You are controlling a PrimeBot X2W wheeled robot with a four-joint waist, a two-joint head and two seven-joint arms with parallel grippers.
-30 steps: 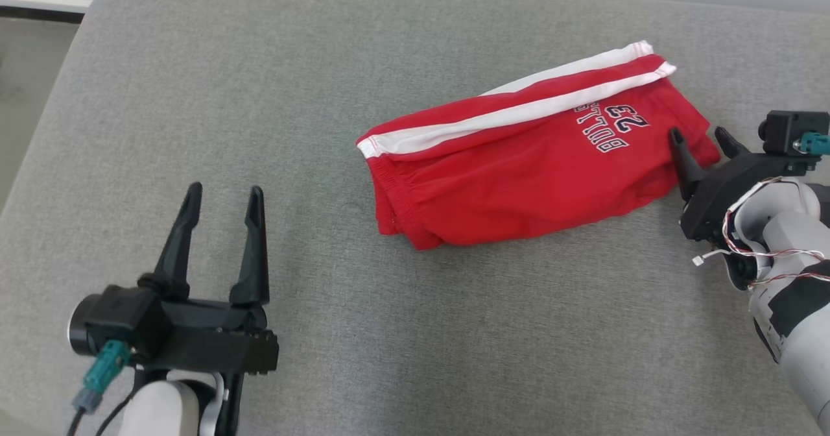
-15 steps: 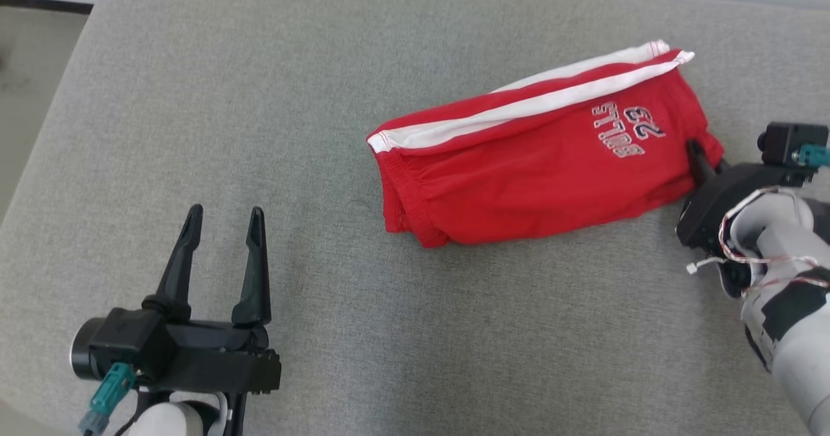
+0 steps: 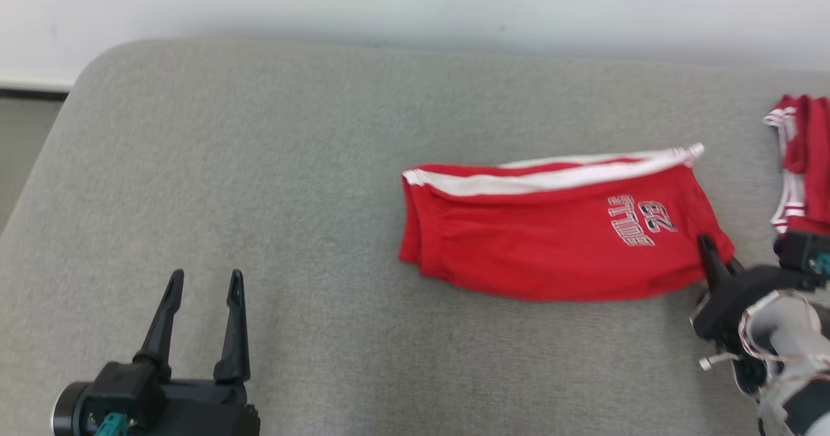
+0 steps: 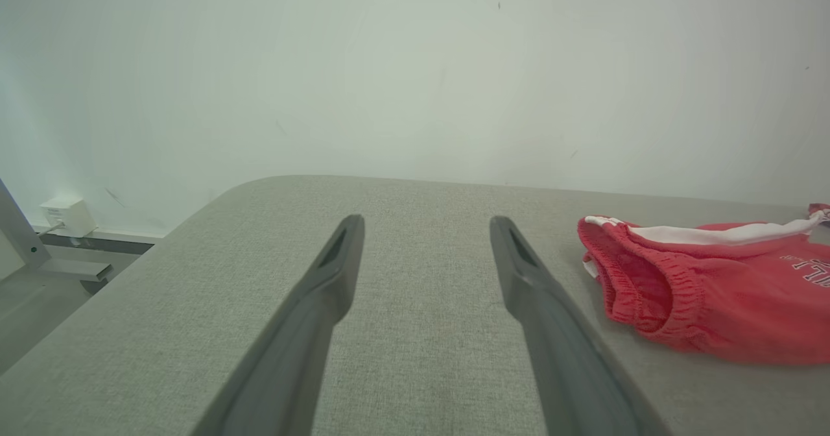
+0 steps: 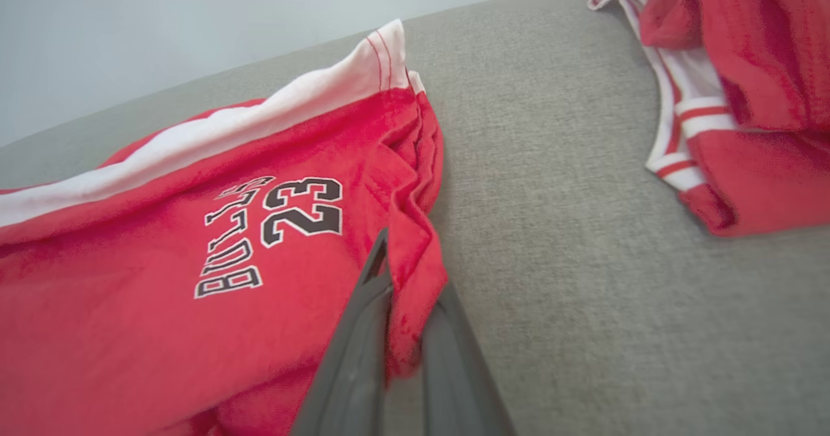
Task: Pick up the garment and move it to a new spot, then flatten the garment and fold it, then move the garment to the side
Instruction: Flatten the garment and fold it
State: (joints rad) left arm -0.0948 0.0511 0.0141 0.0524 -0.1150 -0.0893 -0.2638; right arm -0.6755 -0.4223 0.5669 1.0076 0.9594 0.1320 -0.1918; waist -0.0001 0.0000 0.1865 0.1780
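Right gripper: jaws apart a second ago, now clamped on hem corner of shorts. Head view shifted: camera moved; wall now in frame. Shorts lie on grey cushion, right of centre. Second red garment near, apart from shorts. Left gripper spread wide, empty, well left of shorts.

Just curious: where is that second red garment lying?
The red-and-white garment lies at the head view's right edge, right of the Bulls shorts, beyond the right gripper.
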